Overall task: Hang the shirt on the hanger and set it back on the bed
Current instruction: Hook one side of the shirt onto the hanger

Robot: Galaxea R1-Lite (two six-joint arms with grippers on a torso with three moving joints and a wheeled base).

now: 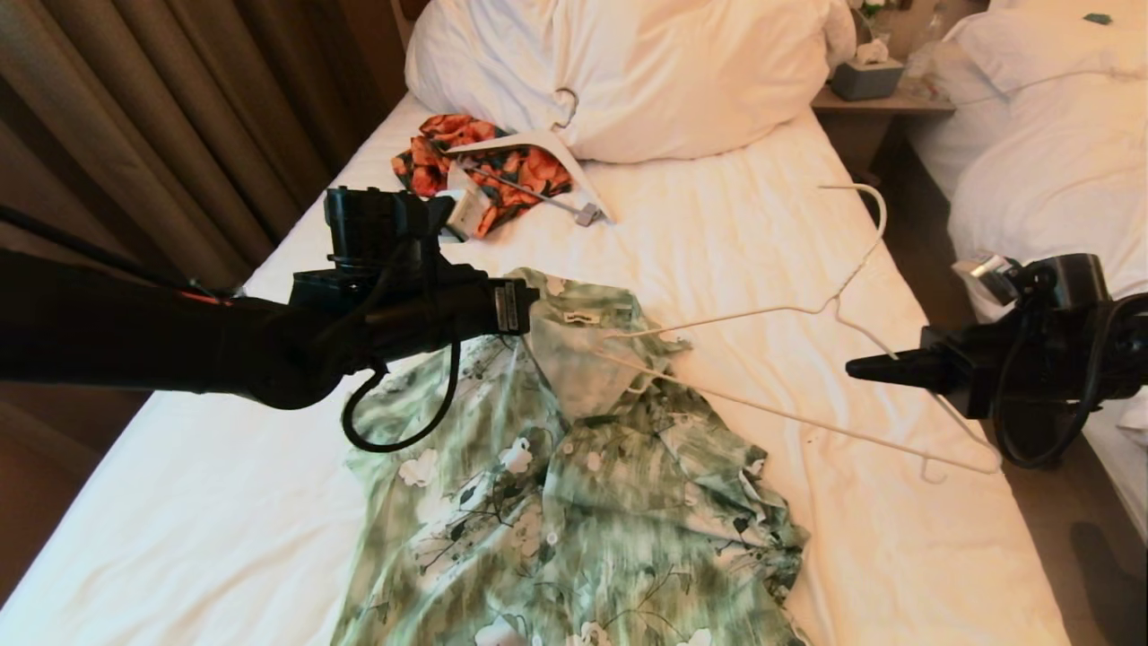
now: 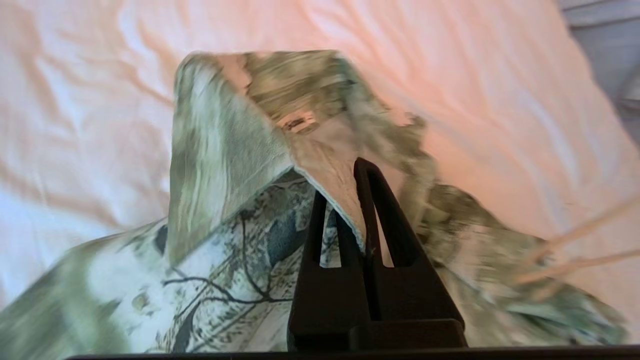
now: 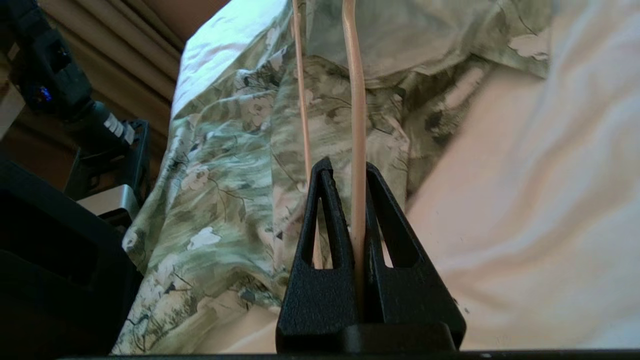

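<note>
A: What's the setting?
B: A bedroom with brown curtains (image 1: 179, 117); the bed (image 1: 897, 556) has a wrinkled white sheet and a big white pillow (image 1: 646, 72) at its head. A second bed (image 1: 1058, 161) stands to the robot's right, past a nightstand (image 1: 883, 106) with a tissue box (image 1: 865, 76).

A: Where's the shirt?
B: The green floral shirt (image 1: 574, 520) lies spread on the sheet. The left tool (image 2: 352, 200) is closed on the collar edge, lifting it.

A: And the hanger?
B: The thin cream hanger (image 1: 807, 309) is held above the bed. The right tool (image 3: 345, 175) is clamped on one of its arms. Its far end reaches into the shirt's neck opening, and its hook points toward the pillow.

A: Anything else?
B: An orange-and-black garment (image 1: 466, 161) with a thick white hanger (image 1: 547, 148) on it, near the pillow.
</note>
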